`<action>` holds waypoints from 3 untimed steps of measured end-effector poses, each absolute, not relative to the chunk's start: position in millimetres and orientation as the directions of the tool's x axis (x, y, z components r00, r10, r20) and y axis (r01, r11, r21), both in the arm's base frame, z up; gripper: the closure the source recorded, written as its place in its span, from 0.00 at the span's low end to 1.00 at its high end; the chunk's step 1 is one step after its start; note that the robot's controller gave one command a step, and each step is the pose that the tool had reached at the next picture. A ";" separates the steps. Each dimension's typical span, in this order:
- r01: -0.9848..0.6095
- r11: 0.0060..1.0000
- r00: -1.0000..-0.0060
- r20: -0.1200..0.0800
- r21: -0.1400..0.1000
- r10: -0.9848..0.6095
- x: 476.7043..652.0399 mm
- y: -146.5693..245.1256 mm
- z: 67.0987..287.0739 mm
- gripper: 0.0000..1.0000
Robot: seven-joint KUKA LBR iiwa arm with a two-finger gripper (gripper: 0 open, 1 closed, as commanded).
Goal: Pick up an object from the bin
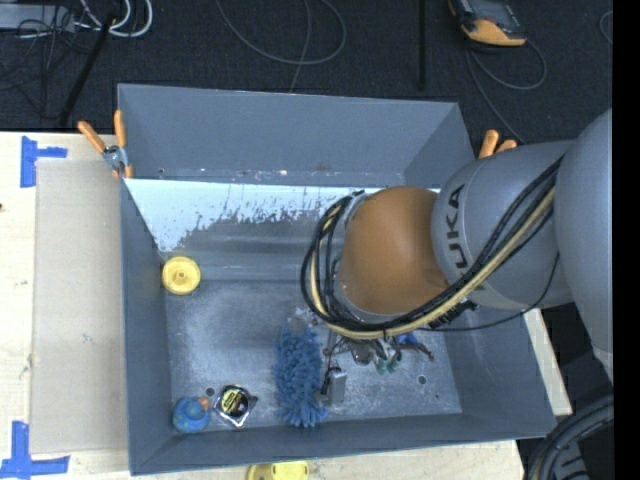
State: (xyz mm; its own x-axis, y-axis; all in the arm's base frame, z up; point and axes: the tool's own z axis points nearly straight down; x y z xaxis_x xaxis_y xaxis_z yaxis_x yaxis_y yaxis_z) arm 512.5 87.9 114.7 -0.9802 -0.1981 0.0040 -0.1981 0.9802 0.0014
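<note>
Gripper: the gripper (pixel 333 382) hangs low below the orange wrist cover (pixel 390 248), near the bin's front wall; the cover and cables hide most of it, so I cannot tell whether it is open or closed, and nothing can be seen held in it.
Nearest thing: a blue shaggy duster (pixel 298 376) lies on the floor of the bin (pixel 140 268), front of centre. The gripper is at the duster's right edge, touching it or just beside it; I cannot tell which.
Also close: small blue and green bits (pixel 404 352) lie just right of the gripper, partly under the wrist.
Well apart: a yellow disc (pixel 181 275) by the left wall, and a black-and-yellow tape measure (pixel 233 404) beside a small blue thing (pixel 190 414) in the front left corner.
Step in hand: judged to be the descent and closing on the duster's edge; no lift has begun.
Doing it well: the pile looks soft and should squash, so the grip needs to go deep into the tufts, near the floor, rather than catch loose strands.
Risk: a shallow pinch could let it slip out on the lift, and the front wall leaves little room.
</note>
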 end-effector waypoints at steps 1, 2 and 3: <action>-0.316 0.949 -0.949 0.000 0.002 -0.316 521.1 98.7 80.1 1.00; -0.315 0.949 -0.949 0.000 0.002 -0.315 521.1 98.6 80.1 1.00; -0.343 0.939 -0.939 -0.009 -0.001 -0.343 510.9 100.6 255.8 1.00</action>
